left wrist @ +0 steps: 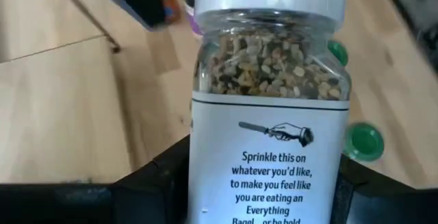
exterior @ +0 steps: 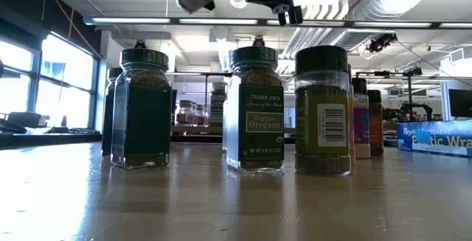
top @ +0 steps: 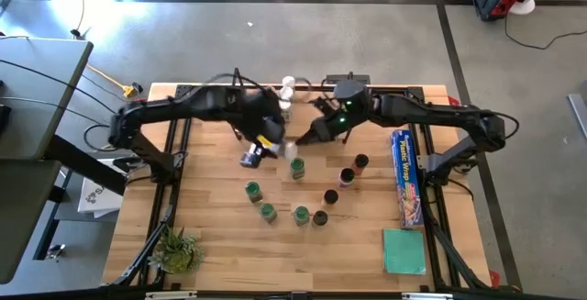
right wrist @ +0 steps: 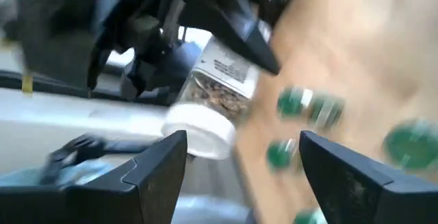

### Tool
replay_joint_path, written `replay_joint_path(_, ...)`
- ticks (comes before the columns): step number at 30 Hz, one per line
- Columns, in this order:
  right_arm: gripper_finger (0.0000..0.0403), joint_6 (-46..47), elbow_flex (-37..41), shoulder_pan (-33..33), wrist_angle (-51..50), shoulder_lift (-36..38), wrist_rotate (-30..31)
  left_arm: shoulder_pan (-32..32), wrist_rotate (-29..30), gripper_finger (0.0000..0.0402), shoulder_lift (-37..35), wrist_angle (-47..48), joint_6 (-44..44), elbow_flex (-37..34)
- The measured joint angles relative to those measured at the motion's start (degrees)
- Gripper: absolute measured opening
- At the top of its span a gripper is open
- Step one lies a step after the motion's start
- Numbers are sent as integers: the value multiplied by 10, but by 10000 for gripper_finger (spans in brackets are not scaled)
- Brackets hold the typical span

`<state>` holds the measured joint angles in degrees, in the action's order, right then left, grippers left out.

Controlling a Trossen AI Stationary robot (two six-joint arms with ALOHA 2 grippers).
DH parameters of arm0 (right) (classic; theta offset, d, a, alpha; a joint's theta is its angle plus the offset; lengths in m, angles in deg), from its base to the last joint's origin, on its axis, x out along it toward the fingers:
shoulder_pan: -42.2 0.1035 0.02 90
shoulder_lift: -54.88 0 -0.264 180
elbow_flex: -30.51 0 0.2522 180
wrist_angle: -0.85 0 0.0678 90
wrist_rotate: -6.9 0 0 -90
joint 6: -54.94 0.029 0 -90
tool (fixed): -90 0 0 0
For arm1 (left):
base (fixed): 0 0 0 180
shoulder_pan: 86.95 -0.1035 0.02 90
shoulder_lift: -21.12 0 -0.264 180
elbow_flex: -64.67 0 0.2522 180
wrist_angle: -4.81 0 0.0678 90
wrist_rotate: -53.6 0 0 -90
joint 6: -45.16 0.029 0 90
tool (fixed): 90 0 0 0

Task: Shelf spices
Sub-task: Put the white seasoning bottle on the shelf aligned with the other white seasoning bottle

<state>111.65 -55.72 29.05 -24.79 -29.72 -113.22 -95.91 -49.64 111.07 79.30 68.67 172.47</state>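
Here a light wooden table top (top: pixel 220 245) sits on a grey concrete floor; the low view looks across it into a workshop room with big windows on one side and ceiling pipes and lamps. A small potted plant (top: pixel 177 248) stands at the near left corner of the table, a flat teal square (top: pixel 404 250) at the near right. A long blue box (top: pixel 406 177) along the right side reads "Plastic Wrap". On the table, a green-top jar (exterior: pixel 254 108) reads "Trader Joe's Organic Oregano"; a black-top jar (exterior: pixel 322 110) beside it shows a barcode.

The left gripper (top: pixel 260 148), above table centre, pinches a white-top spice jar (left wrist: pixel 270 101) filled with a mixed seed and flake blend; its label reads "Sprinkle this on whatever you'd like, to make you feel like you are eating an Everything Bagel". The right gripper (right wrist: pixel 239 148), fingers spread wide, is just beside that jar's cap end, not touching it. Other green- and black-top jars (top: pixel 303 215) stand clustered mid-table, upright.
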Motion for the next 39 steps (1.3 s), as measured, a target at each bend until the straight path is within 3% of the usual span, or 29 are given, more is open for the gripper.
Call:
replay_joint_path(8,278,-243,0,94,94,62,372,-106,-97,193,-188,-164,-143,-203)
replay_joint_path(11,278,-326,0,117,200,40,435,-117,-142,193,-240,-253,-218,-261)
replay_joint_path(15,278,-355,-5,117,292,-11,430,-111,-148,193,-280,-341,-297,-297)
replay_joint_path(25,279,-464,-203,100,207,-142,410,-99,-146,193,-299,-374,-334,-298)
replay_joint_path(33,279,-411,-284,75,136,-186,270,-96,-136,199,-299,-365,-326,-298)
replay_joint_path(39,279,-394,-280,77,121,-186,225,-97,-131,198,-299,-351,-318,-298)
